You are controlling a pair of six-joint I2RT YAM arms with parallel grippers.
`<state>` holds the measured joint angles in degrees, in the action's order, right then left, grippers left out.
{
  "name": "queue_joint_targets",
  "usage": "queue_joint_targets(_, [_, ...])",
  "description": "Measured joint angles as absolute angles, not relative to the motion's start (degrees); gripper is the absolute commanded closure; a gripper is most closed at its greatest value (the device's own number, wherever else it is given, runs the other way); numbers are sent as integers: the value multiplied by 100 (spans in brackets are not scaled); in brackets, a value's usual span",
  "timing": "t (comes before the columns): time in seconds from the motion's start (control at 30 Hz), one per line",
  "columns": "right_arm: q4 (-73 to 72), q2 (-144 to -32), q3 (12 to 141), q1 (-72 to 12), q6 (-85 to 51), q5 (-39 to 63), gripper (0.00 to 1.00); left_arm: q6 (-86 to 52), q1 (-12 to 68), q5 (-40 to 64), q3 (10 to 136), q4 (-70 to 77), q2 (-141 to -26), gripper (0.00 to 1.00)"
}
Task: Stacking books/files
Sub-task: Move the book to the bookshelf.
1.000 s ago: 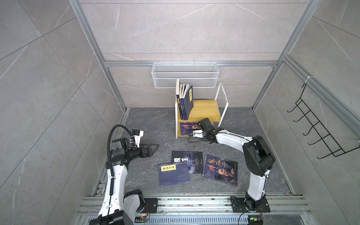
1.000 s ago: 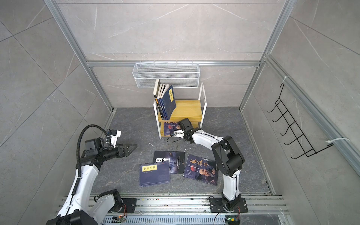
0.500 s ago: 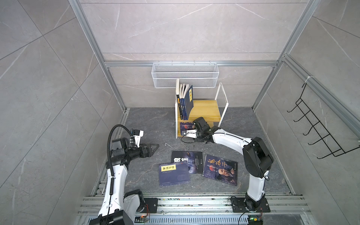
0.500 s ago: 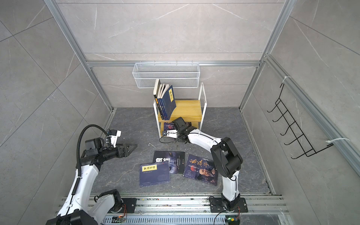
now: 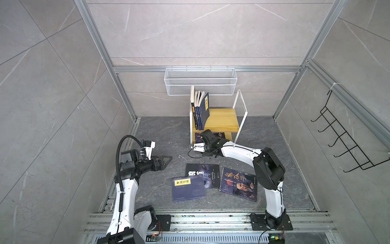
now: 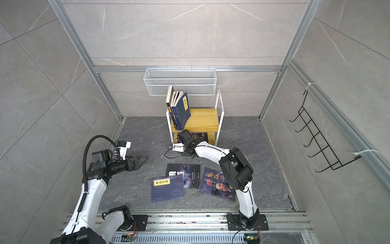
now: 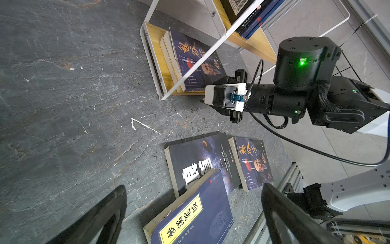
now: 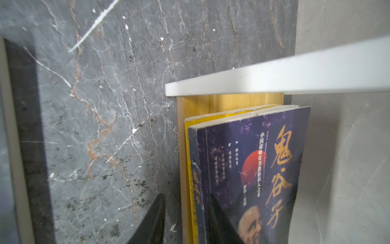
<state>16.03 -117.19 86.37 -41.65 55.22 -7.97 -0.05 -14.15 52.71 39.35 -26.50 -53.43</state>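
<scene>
Currently right claw (image 8: 185, 198) sits at the edge of the portrait book (image 8: 263, 169) on the lower shelf (image 8: 232, 101), can't tell if pinching, left claw (image 5: 165, 161) released well off; pulling back could drag that book out or clip the white frame bar (image 8: 295, 74).

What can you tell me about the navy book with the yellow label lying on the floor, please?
The navy book is a thin closed paperback, face up on the grey stone-look floor. Its cover carries a yellow title label with black characters near one edge and a faint round emblem; the page edges look cream. One corner rests on the black book, hiding part of its white title. The open left pincer hovers apart from it.
</scene>
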Motion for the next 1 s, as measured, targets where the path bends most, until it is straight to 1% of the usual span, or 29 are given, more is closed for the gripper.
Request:
queue_joint_targets(0.13, [1538, -11852, 8742, -4165, 5522, -878, 68, -5, -1420, 5271, 3920, -2655, -5339, 0])
queue_joint_targets(0.47, [1417, -12014, 8930, -4167, 5546, -985, 79, -5, -1431, 5273, 3913, -2650, -5306, 0])
queue_joint_targets(0.73, [1385, -12088, 9076, -4167, 5551, -1028, 79, -5, -1446, 5273, 3909, -2650, -5306, 0])
queue_joint_targets(1.0, [1376, -12110, 9122, -4174, 5568, -1050, 78, -5, -1452, 5275, 3907, -2650, -5306, 0])
